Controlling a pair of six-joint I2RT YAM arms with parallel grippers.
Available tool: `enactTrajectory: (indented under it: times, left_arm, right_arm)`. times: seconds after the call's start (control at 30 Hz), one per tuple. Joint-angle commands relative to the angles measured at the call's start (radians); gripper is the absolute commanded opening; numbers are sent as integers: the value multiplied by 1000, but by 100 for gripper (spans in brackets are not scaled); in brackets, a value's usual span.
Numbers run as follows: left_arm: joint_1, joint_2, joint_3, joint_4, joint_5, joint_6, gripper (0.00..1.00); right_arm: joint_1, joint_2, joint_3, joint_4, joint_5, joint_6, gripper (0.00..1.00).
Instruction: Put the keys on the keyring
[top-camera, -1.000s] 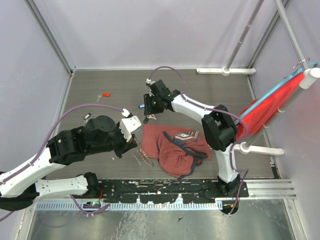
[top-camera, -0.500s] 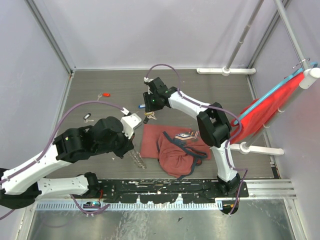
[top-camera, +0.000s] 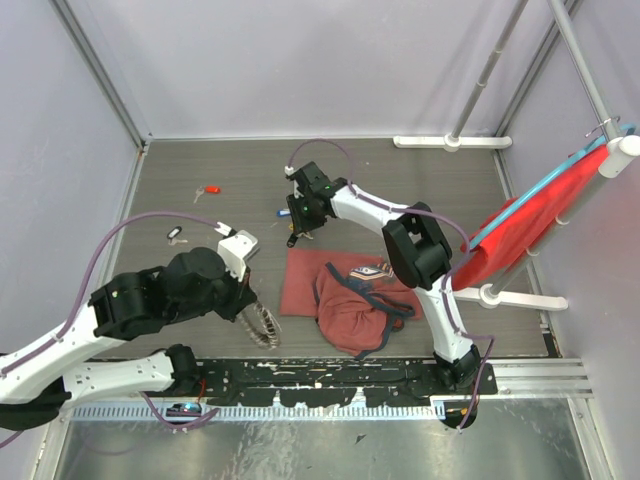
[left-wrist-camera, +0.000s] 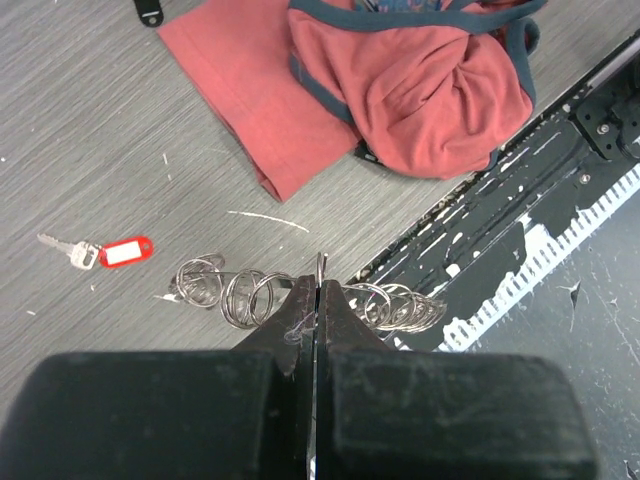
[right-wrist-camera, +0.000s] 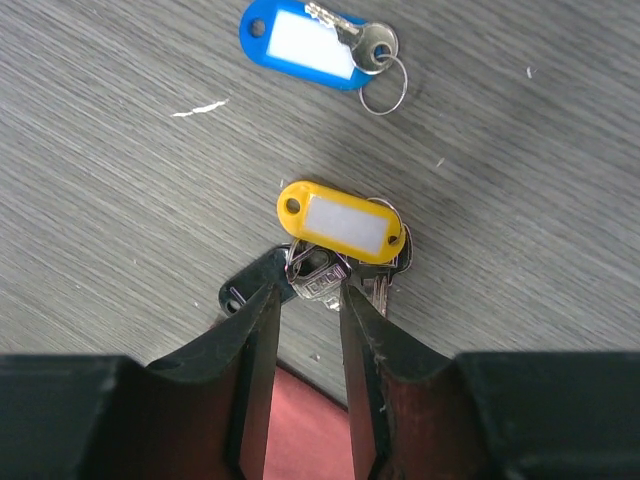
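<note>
The left pincer (left-wrist-camera: 316, 292) is pressed together on the wire of the keyring (left-wrist-camera: 250, 295), whose silvery coils fan out to either side of its tips by the near edge of the bench (left-wrist-camera: 100, 130); a red-tagged key (left-wrist-camera: 122, 251) lies near. The right pincer (right-wrist-camera: 309, 290) stands slightly spread around the yellow-tagged key (right-wrist-camera: 340, 222); whether it pinches it cannot be told; a blue-tagged key (right-wrist-camera: 300, 42) lies just beyond.
</note>
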Motion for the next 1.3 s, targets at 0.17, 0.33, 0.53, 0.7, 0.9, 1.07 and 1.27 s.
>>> enactTrajectory:
  times: [0.17,0.33,0.53,0.7,0.9,1.07,1.27]
  left_arm:
    - [4,-8,7,-5,-34,-26,0]
    - [3,7,12,-13,-19,-21,0]
    - [3,14,8,-16,-4,-17,0]
    - [4,12,8,-19,3,-10,0]
    - [4,8,10,-17,7,-6,0]
    - [4,3,14,-16,10,-2,0]
    - [3,0,42,-36,-10,10,0]
  right_arm:
    - [20,7,69,-2,-29,-22,34]
    - [24,15,79,1,-18,-26,32]
    - [24,36,102,0,-3,-26,30]
    - [24,50,115,-5,8,-29,28]
    - [23,55,120,-7,13,-32,21]
    - [26,41,118,-9,14,-38,4]
    - [29,-24,75,25,12,-64,1]
